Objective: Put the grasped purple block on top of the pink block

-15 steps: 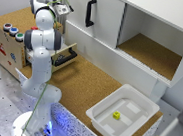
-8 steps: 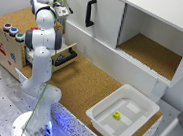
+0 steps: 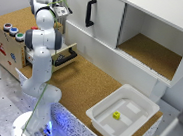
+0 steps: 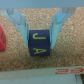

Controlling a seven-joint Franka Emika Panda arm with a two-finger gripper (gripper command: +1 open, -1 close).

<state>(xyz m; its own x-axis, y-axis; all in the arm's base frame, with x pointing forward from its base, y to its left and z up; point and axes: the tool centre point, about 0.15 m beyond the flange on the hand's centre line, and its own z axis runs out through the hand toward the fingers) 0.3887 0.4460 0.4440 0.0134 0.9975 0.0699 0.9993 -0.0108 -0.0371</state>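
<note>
Gripping purple block [image 4: 39, 43], jaws seemingly downward

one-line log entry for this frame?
phase: carry | gripper: shut on purple block | pink block: beside it, apart | stacked: no

Purple block [image 4: 39, 43]: dark purple-blue cube, two adjacent faces bearing yellow letters "J" and "A", seated squarely between the two light-blue fingers [image 4: 19, 23] of the gripper [image 4: 39, 27] above a cork-textured surface. Pink block [image 4: 2, 39]: reddish-pink, only one edge showing at the margin of the wrist view, on the same surface beside the purple block and apart from it.
</note>
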